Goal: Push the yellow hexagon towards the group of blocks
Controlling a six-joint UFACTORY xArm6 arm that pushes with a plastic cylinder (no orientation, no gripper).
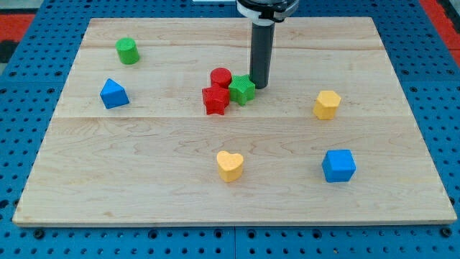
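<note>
The yellow hexagon (327, 104) lies at the view's right of the board's middle, alone. The group of blocks sits near the centre: a red cylinder (221, 76), a red star (215, 100) and a green star (242, 90), all touching. My tip (259, 85) stands right beside the green star on its right side, touching or nearly touching it. The yellow hexagon is well to the right of my tip and a little lower in the view.
A green cylinder (128, 51) is at the view's upper left. A blue triangular block (113, 93) lies at the left. A yellow heart (230, 165) and a blue cube (338, 165) lie toward the view's bottom. The wooden board (402, 180) rests on a blue pegboard.
</note>
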